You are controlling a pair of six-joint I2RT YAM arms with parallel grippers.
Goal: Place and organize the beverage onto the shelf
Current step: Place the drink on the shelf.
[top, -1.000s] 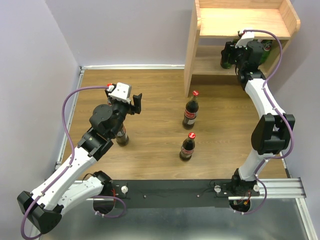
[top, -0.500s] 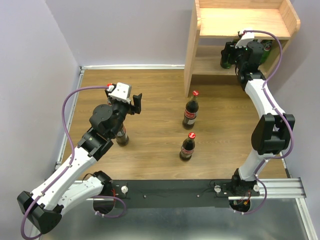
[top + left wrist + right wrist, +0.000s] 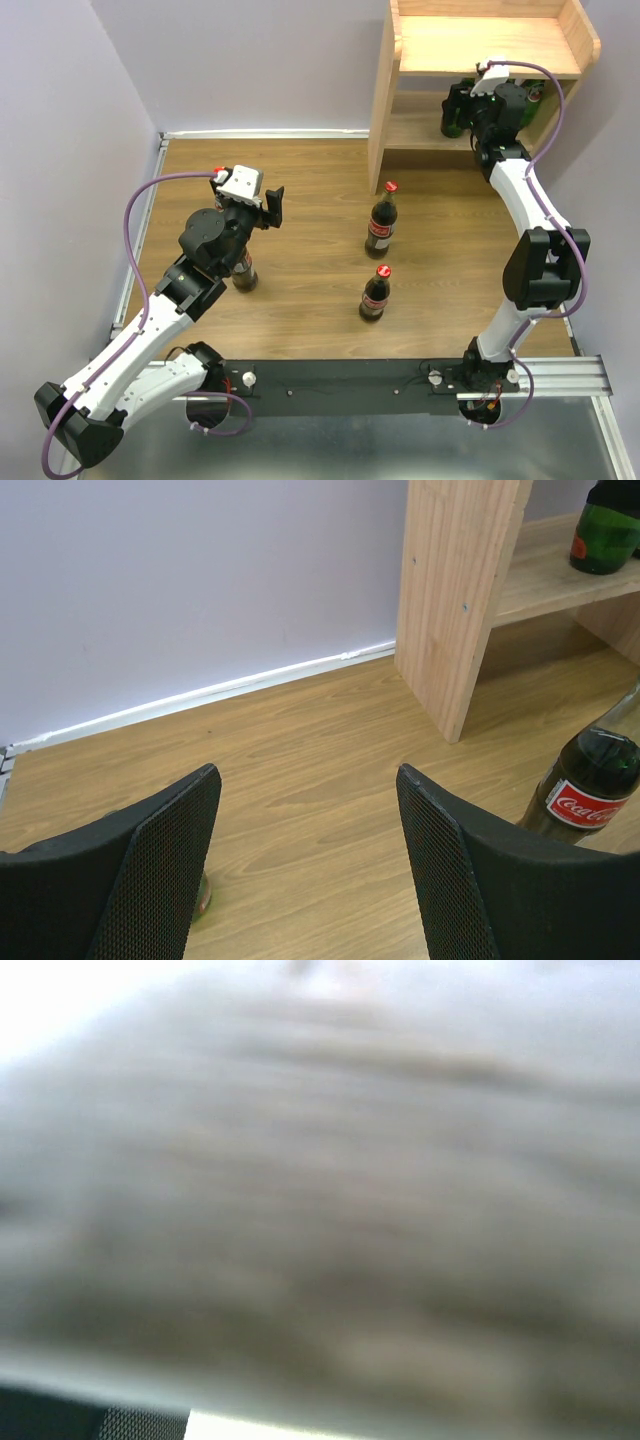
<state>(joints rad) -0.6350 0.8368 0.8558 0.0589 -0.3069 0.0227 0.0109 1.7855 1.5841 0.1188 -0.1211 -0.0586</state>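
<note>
The left gripper point(image 3: 308, 780) hangs open and empty over the wooden table point(image 3: 300, 180), with a bottle point(image 3: 244, 274) half hidden under its arm. The far cola bottle point(image 3: 381, 220) and the near cola bottle point(image 3: 375, 293) stand upright, apart. The lower tier of the shelf point(image 3: 490, 45) holds green bottles point(image 3: 536, 100). The right gripper point(image 3: 487, 100) reaches in there, and I cannot tell its grip.
</note>
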